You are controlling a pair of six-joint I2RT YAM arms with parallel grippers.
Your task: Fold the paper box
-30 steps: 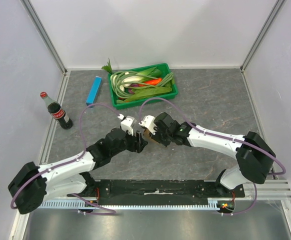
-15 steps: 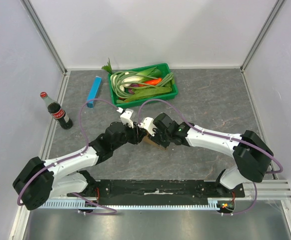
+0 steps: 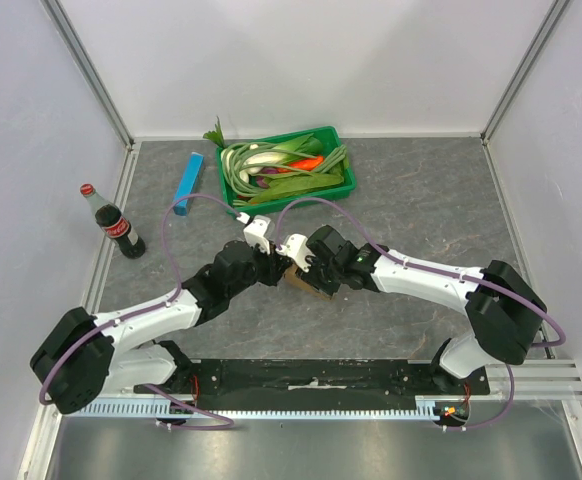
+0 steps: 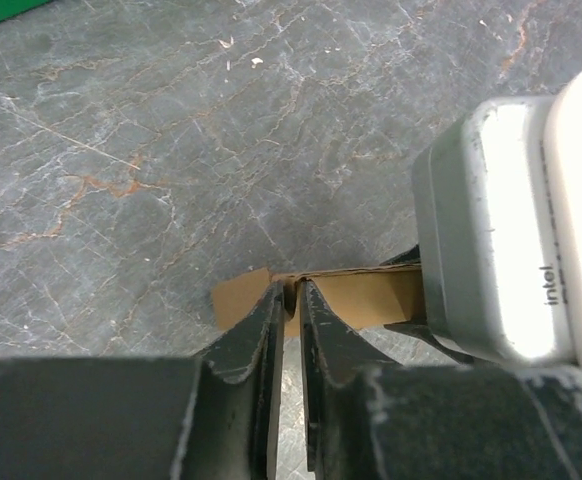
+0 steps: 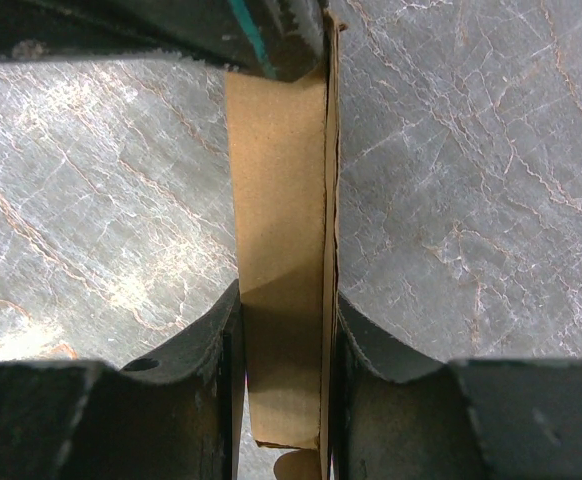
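Note:
The paper box (image 3: 301,280) is brown cardboard held off the grey table between both grippers at the middle of the top view. My right gripper (image 5: 286,298) is shut on it, with a folded cardboard strip (image 5: 276,180) standing edge-on between its fingers. My left gripper (image 4: 293,292) has its jaws pinched on the near top edge of the cardboard (image 4: 361,296), with one flap sticking out to the left. The two grippers (image 3: 274,266) (image 3: 309,272) meet almost tip to tip, and they hide most of the box from above.
A green tray (image 3: 343,186) of vegetables stands at the back centre. A slim blue box (image 3: 187,181) lies to its left. A cola bottle (image 3: 111,222) stands near the left wall. The right wrist camera housing (image 4: 491,250) sits close beside my left fingers.
My left gripper has moved up and toward the back onto the box and closed from wide open to a pinch on its edge. The right gripper has kept its grip and barely moved.

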